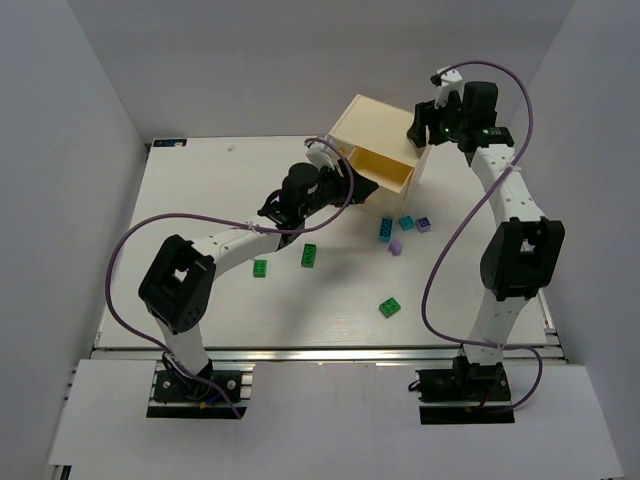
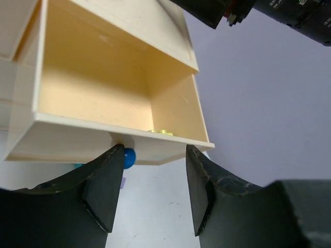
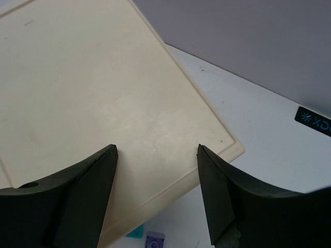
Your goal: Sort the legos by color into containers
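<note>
Here, left gripper (image 2: 150, 191), wide and empty, faces the open cream wooden drawer (image 2: 93, 93) holding one lime-yellow brick (image 2: 160, 133); right gripper (image 3: 158, 191) likewise wide; green, teal and lilac bricks (image 1: 309, 256) nearby await sorting.

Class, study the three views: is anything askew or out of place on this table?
Yes. The cream chest sits turned at an angle to the edges of the table, with one drawer pulled out. Several legos lie scattered loose in front of it.

cream chest (image 1: 375, 125), one drawer (image 1: 385, 168) open, lime-yellow lego (image 2: 161, 133) inside; green, teal, lilac legos (image 1: 310, 256) nearby
</note>
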You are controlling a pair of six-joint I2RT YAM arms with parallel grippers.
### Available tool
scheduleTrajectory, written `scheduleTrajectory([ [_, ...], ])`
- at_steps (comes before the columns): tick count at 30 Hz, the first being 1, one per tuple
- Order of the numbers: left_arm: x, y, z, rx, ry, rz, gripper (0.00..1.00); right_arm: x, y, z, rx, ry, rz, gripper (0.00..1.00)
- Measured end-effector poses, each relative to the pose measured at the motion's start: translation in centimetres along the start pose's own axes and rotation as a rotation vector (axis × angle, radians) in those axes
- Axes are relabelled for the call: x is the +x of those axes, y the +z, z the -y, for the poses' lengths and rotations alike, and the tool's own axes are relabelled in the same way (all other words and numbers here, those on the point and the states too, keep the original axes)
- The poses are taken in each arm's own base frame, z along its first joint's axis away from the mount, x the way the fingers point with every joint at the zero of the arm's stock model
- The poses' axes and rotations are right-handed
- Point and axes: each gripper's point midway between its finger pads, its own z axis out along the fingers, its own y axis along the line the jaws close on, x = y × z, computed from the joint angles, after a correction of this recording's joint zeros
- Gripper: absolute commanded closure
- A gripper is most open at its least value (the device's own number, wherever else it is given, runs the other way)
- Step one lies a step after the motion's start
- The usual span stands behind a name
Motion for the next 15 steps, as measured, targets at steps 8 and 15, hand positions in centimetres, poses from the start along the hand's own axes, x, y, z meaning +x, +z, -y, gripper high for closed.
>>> scheduleTrajectory([
  [8, -0.1, -0.1, 0.3, 0.01, 0.019, -0.005, 0.45, -1.3, -2.8, -3.1, -0.128, 0.031, 0.016, 0.35],
  [15, -1.0, -3.1, 1.0, -0.017, 0.06, -0.009, 0.73, -4.2, -9.6, -8.2, -0.28, -0.032, 0.142, 0.46],
])
